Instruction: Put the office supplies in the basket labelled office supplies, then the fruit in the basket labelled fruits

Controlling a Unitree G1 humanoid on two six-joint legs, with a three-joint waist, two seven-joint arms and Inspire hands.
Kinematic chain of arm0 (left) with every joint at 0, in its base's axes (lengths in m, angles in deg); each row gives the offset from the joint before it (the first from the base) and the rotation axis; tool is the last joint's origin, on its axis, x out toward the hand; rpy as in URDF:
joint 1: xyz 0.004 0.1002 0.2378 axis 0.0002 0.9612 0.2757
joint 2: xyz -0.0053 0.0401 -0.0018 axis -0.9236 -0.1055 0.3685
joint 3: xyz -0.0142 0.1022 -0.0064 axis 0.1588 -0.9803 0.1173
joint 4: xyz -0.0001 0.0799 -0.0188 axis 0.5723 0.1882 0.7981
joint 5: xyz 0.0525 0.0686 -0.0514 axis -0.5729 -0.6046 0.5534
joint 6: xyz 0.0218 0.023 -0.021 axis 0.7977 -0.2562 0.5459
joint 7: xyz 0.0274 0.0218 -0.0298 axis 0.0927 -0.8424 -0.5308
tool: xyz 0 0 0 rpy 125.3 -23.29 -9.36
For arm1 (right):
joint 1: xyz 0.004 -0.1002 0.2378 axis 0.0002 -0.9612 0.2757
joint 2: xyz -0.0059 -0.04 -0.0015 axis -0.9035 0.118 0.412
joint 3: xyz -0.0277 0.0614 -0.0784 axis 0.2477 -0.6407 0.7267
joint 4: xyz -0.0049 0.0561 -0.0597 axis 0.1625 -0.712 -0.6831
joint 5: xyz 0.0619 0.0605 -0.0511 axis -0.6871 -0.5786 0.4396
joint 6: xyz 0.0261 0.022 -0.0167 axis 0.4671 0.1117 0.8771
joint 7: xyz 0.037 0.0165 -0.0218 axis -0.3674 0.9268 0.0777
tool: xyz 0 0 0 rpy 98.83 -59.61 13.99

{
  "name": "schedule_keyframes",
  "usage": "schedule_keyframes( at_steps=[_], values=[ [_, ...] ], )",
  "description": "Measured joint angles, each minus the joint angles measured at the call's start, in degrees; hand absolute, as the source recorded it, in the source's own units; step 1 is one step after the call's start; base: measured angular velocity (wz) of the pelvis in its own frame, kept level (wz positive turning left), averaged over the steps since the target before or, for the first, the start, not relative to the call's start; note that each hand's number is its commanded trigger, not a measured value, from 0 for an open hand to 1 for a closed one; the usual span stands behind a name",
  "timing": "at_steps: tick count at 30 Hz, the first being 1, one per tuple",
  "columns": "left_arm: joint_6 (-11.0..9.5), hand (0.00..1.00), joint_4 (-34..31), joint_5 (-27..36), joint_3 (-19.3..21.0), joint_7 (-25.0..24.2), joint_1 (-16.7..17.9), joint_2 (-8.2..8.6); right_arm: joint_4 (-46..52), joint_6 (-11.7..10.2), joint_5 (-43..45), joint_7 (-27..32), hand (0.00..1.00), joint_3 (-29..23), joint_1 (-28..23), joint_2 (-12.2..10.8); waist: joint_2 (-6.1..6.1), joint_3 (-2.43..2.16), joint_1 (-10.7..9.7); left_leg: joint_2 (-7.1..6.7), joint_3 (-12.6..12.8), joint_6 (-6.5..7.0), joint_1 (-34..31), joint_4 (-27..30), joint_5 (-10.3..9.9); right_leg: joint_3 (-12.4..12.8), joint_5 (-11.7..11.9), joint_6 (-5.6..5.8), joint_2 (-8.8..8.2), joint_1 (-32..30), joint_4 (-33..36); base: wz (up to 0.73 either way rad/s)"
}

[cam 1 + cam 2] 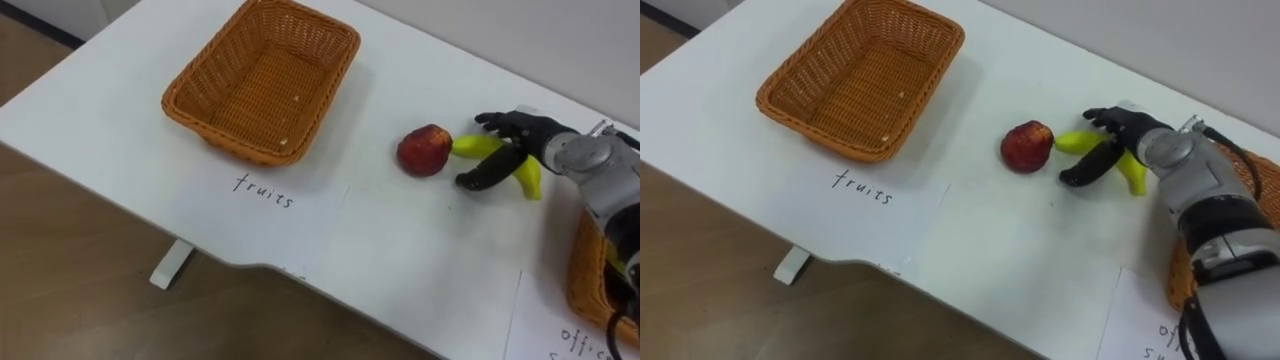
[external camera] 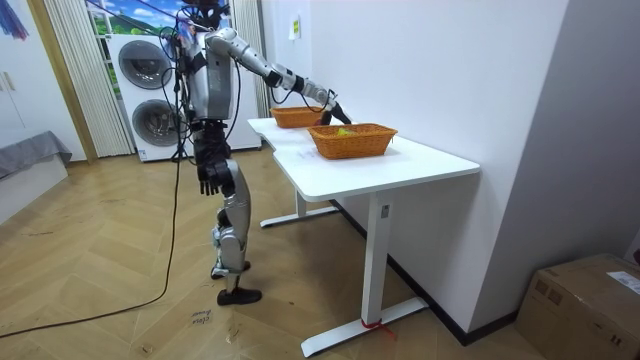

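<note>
Item: banana point(image 1: 474, 146), yellow, lying on the white table point(image 1: 400, 240) to the right of the fruit basket point(image 1: 230, 140), beyond the red apple point(image 1: 424, 150), which sits between basket and banana and just beside the banana's tip. Holder: right hand point(image 1: 520, 135), set across the banana's middle, fingers open beyond its far side and thumb lying across its near side. The fruit is between them but rests on the table; it is not yet gripped. Left hand point(image 2: 208, 180): hanging at the robot's side, away from the basket. Fruit basket: woven, orange-brown, appears empty. Handling note, as a judgement: close evenly on the middle of the curved fruit so it does not pivot. Lift straight up before travelling left, high enough to pass over the apple and clear the basket's rim, then release low inside so the fruit does not bounce out. Apple to follow by the same route. Markings: paper sheet point(image 1: 265, 195) directly in front of the fruit basket, handwritten "fruits". Second sheet point(image 1: 560, 335) far right of it, before a second basket point(image 1: 590, 270), with handwriting beginning "off", the remainder cut off. No brand visible.
</note>
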Motion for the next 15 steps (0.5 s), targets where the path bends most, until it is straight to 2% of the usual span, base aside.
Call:
schedule_keyframes(
  at_steps=[3, 5, 7, 10, 15],
  values=[
    [-0.2, 0.00, 0.0, 0.0, -0.4, -0.1, -0.3, -0.02, 0.0, 0.6, 0.3, 0.8, 1.00, 0.4, 0.0, 1.5, -0.17, 0.21, 0.8, 0.02, 0.0, 0.00, 0.0, -0.1, 0.0, 0.0, 0.0, 0.00, 0.01, -0.1, 0.0, 0.00],
    [-0.2, 0.00, 0.0, 0.0, -0.4, -0.1, -0.6, -0.32, 0.1, 0.7, 0.4, 0.7, 1.00, 0.6, -0.1, 1.6, -0.74, 0.36, 1.0, 0.11, 0.1, -0.02, 0.1, -0.4, 0.0, 0.0, 0.0, 0.00, 0.10, -0.1, -0.1, 0.00],
    [-0.2, 0.00, 0.0, 0.0, -0.4, -0.3, -0.7, -0.37, 0.1, 1.0, 1.7, 1.0, 1.00, 0.6, 0.0, 1.8, -1.09, 0.32, 1.3, 0.12, 0.1, -0.02, 0.1, -0.5, 0.0, 0.0, 0.0, 0.00, 0.14, -0.1, -0.1, 0.00],
    [-0.3, 0.00, 0.0, 0.0, -0.4, -0.9, -1.1, -0.45, 0.1, 2.5, 2.7, 0.9, 1.00, 1.0, 0.1, 2.2, -1.25, 0.24, 2.1, 0.10, 0.1, -0.01, 0.1, -0.2, 0.0, 0.1, 0.0, 0.00, 0.14, -0.1, -0.2, 0.00],
    [-0.3, 0.00, -0.2, -0.1, -0.4, -0.9, -1.3, -1.00, 0.2, 3.5, 3.0, 0.6, 1.00, 2.8, 1.1, 2.3, -1.47, 0.08, 2.1, 0.12, 0.0, -0.02, 0.1, -0.2, 0.0, 0.1, 0.0, 0.00, 0.19, -0.1, -0.2, 0.00]
  ],
)
